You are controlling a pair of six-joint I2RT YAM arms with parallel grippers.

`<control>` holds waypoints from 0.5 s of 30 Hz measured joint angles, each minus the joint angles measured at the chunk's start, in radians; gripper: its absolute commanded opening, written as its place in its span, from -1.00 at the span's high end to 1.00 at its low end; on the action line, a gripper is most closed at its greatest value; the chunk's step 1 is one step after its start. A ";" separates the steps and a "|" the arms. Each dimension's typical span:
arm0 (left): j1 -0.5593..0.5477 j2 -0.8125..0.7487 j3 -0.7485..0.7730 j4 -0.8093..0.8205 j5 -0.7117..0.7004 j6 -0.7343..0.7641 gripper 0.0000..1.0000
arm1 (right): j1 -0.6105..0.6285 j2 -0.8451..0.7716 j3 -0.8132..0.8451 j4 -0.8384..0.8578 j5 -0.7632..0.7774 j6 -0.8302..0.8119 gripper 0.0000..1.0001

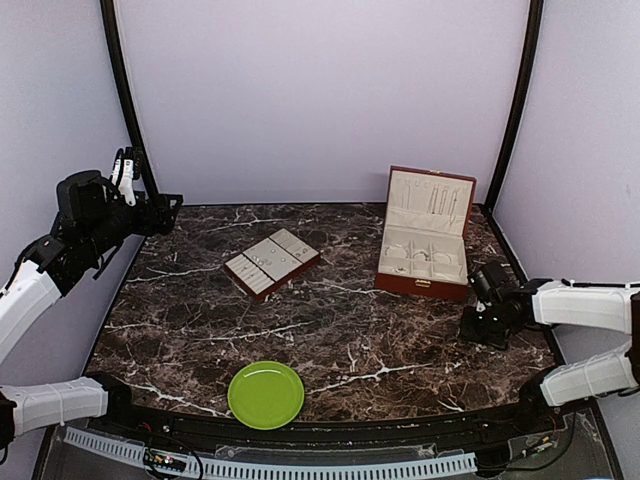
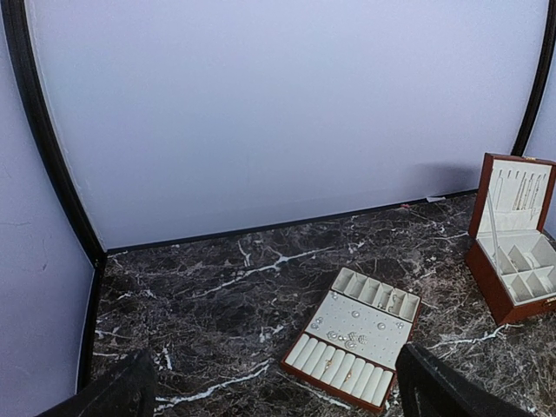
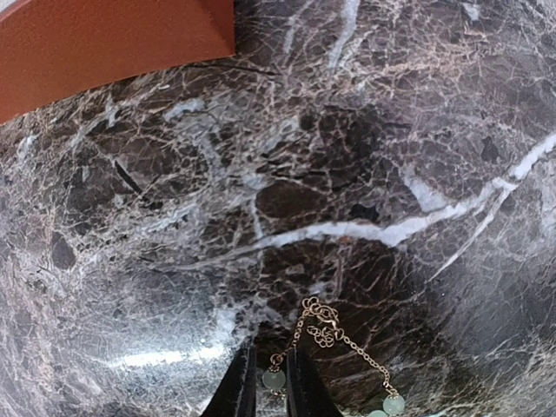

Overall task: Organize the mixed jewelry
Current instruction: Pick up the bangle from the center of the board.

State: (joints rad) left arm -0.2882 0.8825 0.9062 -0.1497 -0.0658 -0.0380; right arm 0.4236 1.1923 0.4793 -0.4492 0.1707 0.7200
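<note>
1. Green plate (image 1: 266, 394): round, at the lower centre of the overhead view on the dark marbled tabletop (image 1: 350, 330), well apart from every other item.
2. Right gripper (image 3: 269, 365): low over the tabletop at the right edge of the overhead view, near the box's front right corner. Jaws drawn close together, not yet gripping the pale green bead between them.
3. Beaded chain (image 3: 326, 334): thin chain with pale green beads and a small ringed clasp, lying on the tabletop at the bottom centre of the right wrist view, one end between the right jaws.
4. Flat tray (image 1: 272, 262): cream-lined with reddish-brown edges, centre of the overhead view, set at an angle.
5. Mixed jewelry (image 2: 347, 334): tiny silvery pieces scattered on the tray's middle panel and among its roll slots; too small to tell apart.
6. Box (image 1: 425, 235): reddish-brown, upper right of centre, lid standing open, cream compartments inside, thin pieces hanging in the lid.
7. Left gripper (image 2: 276, 356): raised at the upper left of the overhead view, above the tabletop's far left corner. Jaws spread wide, holding nothing.
</note>
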 measured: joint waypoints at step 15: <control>0.000 0.000 0.000 0.000 0.002 0.000 -0.98 | 0.068 0.010 0.007 -0.032 0.073 0.039 0.72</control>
State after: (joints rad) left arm -0.2882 0.8825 0.9062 -0.1497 -0.0639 -0.0380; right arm 0.4915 1.2022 0.4862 -0.4808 0.2440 0.7586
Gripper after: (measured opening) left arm 0.988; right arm 0.140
